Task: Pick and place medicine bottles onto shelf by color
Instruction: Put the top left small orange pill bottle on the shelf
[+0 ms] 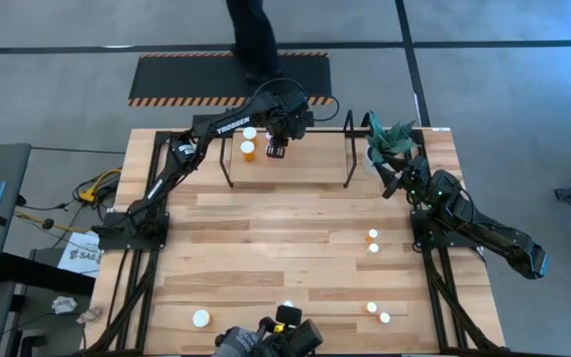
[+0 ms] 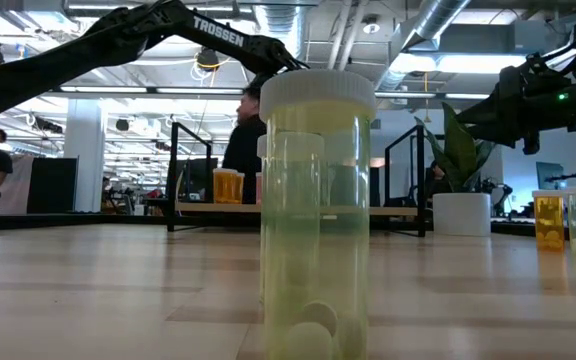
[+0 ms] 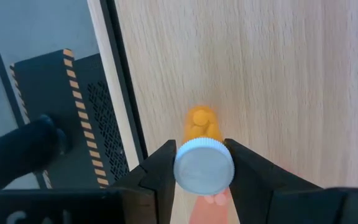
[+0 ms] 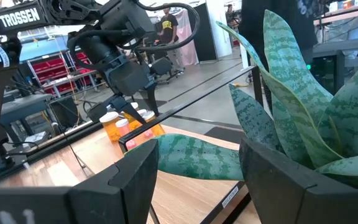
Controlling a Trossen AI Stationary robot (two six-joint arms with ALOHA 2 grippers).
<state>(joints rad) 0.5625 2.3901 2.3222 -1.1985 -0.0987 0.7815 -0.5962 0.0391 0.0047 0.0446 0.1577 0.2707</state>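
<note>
My left gripper (image 1: pixel 276 150) reaches down over the shelf (image 1: pixel 348 159) at the table's far side and is shut on an orange medicine bottle with a white cap (image 3: pixel 204 165). Two more orange bottles (image 1: pixel 249 149) stand on the shelf's wood floor just left of it. Other medicine bottles stand loose on the table at the right (image 1: pixel 373 236) and along the near edge (image 1: pixel 200 318). A large pale one (image 2: pixel 318 215) fills the low view. My right gripper (image 4: pixel 197 162) waits open at the right, beside the plant. My left gripper pinches the bottle's round white cap (image 3: pixel 180 167) between its two fingers, one on each side. The fingers come from above, pointing steeply down. The bottle stands upright under them; whether its base rests on the shelf floor I cannot tell.
A white pot with a green plant (image 1: pixel 393 142) stands at the shelf's right end, its leaves right in front of my right gripper. A black-and-yellow striped mat (image 1: pixel 228 77) lies beyond the table's far edge, and a person (image 1: pixel 254 35) stands on it.
</note>
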